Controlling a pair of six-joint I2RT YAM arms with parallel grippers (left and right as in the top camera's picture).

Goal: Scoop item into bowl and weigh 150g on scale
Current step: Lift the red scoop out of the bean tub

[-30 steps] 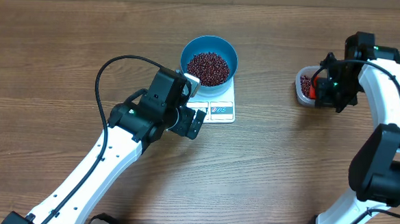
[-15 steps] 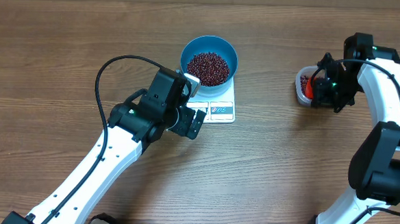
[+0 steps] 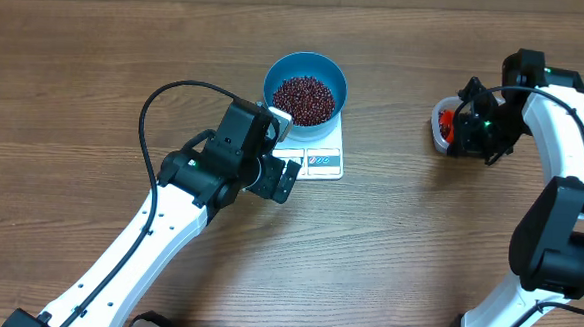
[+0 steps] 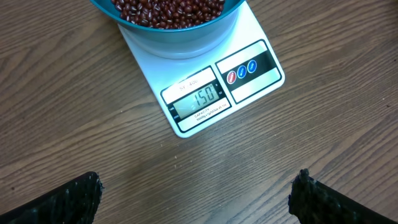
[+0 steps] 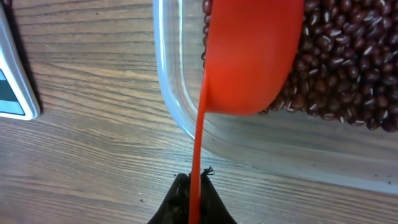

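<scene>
Over the table [image 3: 96, 73], from above: finding one round bright blue plastic bowl [image 3: 307, 62] of countless tiny maroon beans [image 3: 304, 99] sitting on one flat white rectangular scale [image 3: 325, 137], the left gripper [image 3: 287, 149] spread wide and empty just beside it. At the left wrist: reading 150 on the display [image 4: 198, 98], so judging weighing done. At the right wrist: seeing the right gripper [image 5: 196, 196] clamped on one red plastic scoop [image 5: 249, 56] over one clear rectangular tub [image 5: 280, 146]; next, probably releasing it there.

The beans [image 3: 304, 99] are maroon, bowl [image 3: 307, 60] blue, scale [image 4: 211, 84] white, scoop [image 5: 249, 56] red.
</scene>
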